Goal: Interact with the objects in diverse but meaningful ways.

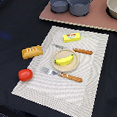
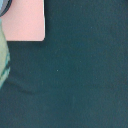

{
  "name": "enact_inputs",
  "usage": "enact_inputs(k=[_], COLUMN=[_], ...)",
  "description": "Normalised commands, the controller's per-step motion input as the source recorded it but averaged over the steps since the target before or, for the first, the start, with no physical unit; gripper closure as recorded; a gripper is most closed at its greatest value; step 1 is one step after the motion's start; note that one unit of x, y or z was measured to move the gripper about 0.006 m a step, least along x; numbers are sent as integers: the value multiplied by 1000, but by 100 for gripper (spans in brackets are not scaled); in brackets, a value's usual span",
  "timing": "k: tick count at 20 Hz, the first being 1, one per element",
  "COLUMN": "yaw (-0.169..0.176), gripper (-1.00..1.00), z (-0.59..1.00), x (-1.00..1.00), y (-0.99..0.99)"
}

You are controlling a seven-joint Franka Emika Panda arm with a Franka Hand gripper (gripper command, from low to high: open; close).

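I can't see my claw in either view, so I cannot tell whether it is spread or pressed together. The wrist view gives me only dark desk (image 2: 75, 75) cloth, a corner of the pink mat (image 2: 22, 20), the edge of a grey pot, and a blurred pale-green shape I cannot identify.

In the exterior view, the striped placemat (image 1: 95, 66) lies in the middle of the desk. A plate (image 1: 65, 65) sits at its centre with the banana (image 1: 64, 59) on it. The fork (image 1: 63, 74) lies just beside the plate on the near side, the knife (image 1: 76, 49) on the far side. The butter (image 1: 71, 37) rests near the placemat's far edge. The bread (image 1: 32, 51) sits at the placemat's edge on the exterior view's left, and the tomato (image 1: 25, 74) is on the same edge, nearer the desk's front. Two grey pots (image 1: 72, 3) stand on the pink mat at the far edge, with a bowl (image 1: 113, 7) towards the exterior view's right. Nothing stands over the foods.
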Motion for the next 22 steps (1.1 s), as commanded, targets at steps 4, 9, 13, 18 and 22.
enact_inputs(k=[4,9,13,18,22], yaw=[0,1,15,113,140], gripper=[-100,-100,-100,-100,-100], z=[-804,-421,-196,-328,-365], x=[451,370,154,-4,0], y=[-965,-569,-476,-643,-629])
